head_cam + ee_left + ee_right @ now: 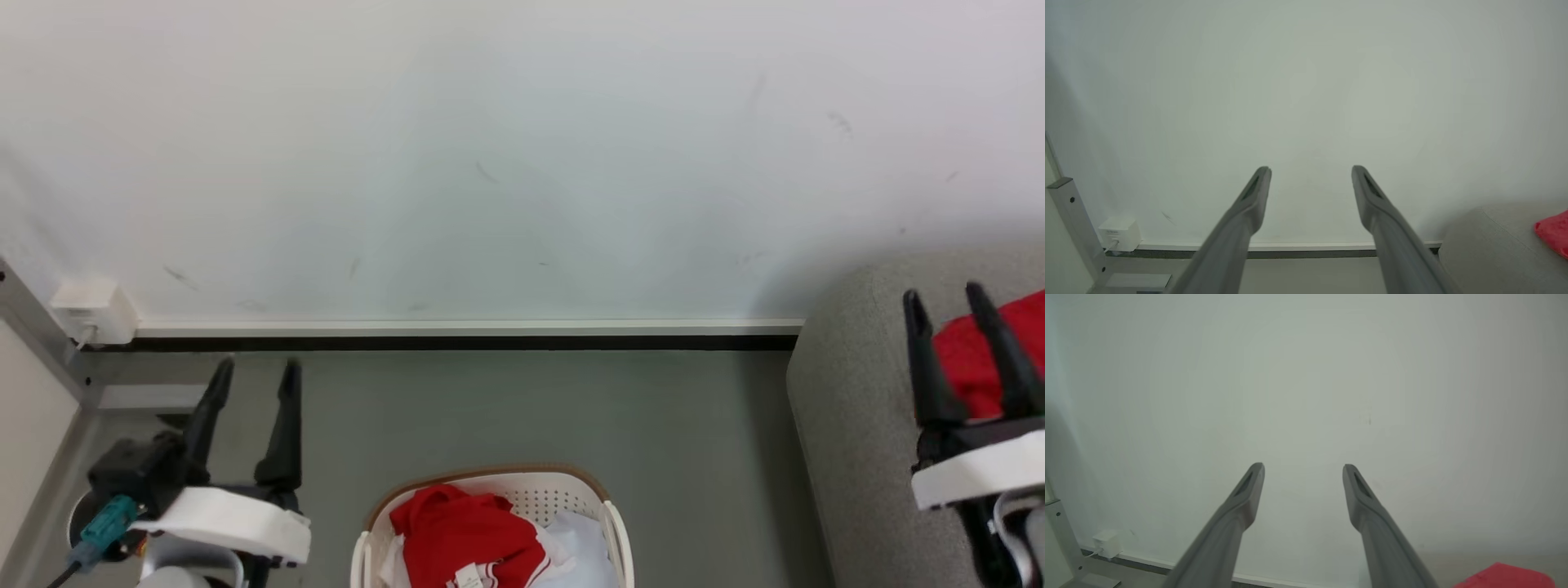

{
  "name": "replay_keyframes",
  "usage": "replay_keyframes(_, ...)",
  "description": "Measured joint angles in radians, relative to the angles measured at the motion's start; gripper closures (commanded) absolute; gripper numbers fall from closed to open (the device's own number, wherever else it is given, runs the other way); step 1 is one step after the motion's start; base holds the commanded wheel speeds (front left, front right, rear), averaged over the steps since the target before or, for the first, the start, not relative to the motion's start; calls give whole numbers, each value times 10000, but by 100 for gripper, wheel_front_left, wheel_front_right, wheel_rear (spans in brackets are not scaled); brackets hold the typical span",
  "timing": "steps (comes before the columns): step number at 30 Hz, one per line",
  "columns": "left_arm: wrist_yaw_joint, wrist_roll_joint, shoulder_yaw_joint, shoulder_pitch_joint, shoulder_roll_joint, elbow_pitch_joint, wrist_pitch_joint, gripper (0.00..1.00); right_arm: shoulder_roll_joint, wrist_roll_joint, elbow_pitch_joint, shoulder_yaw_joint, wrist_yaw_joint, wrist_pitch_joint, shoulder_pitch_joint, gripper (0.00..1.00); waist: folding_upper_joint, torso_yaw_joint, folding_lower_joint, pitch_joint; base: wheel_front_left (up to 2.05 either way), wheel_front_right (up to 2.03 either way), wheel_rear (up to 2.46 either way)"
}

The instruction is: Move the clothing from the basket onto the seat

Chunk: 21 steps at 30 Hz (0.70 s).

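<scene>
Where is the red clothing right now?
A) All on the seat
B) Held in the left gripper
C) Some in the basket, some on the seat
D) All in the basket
C: a white-trimmed red garment lies in the basket, while a second red garment lies on the seat.

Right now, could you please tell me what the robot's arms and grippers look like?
The left gripper and right gripper each have two long, tapering dark fingers with a narrow slot near the tip, on a black body with a curved white wrist cover. A teal connector with a dark cable sits on the left wrist.
</scene>
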Motion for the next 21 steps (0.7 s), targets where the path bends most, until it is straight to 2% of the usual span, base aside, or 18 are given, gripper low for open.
replay_keyframes(6,-270,548,999,750,-631,127,0,0,1400,-667,-240,-746,0,-197,1607,0,0,284,0,-58,0,0,0)
replay_keyframes(12,-631,1634,1902,1576,-1358,-94,0,0,2311,-1572,-848,-1150,0,-219,2670,0,0,251,1,-50,0,0,0)
replay_keyframes(16,-905,2015,2428,1848,-1881,-42,0,0,2474,-2048,-953,-1204,0,-219,3075,0,0,207,2,-27,0,0,0)
replay_keyframes(21,-1386,2485,2890,1850,-2274,100,0,0,2499,-2255,-1005,-1097,0,-219,3025,0,0,117,1,-48,0,0,0)
